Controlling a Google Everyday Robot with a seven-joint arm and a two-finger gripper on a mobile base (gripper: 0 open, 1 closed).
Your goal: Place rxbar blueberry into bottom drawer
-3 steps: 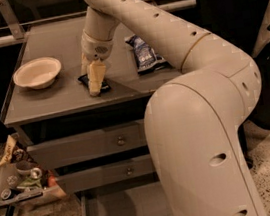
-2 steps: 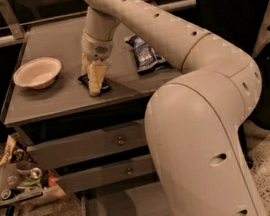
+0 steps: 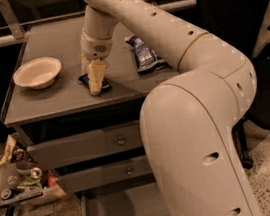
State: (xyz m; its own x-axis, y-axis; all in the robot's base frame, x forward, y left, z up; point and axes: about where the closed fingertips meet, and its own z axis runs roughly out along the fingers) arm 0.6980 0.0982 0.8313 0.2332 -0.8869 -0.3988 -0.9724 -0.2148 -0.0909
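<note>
- Camera view: pale round bowl [image 3: 37,72] and puffy blue-and-white chip bag [image 3: 144,53] flank the small dark navy rxbar blueberry [image 3: 83,79] on the grey cabinet top [image 3: 48,105].
- Bulky white arm [image 3: 200,135] hides the right part of the pulled-out grey bottom drawer [image 3: 118,213].
- Gripper [image 3: 95,88] is down on the bar, covering most of it; open or clamped, cannot tell.

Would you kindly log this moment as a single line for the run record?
phase: pick | gripper: down on small dark navy snack bar | bar: on grey cabinet top | grey bottom drawer: open
</note>
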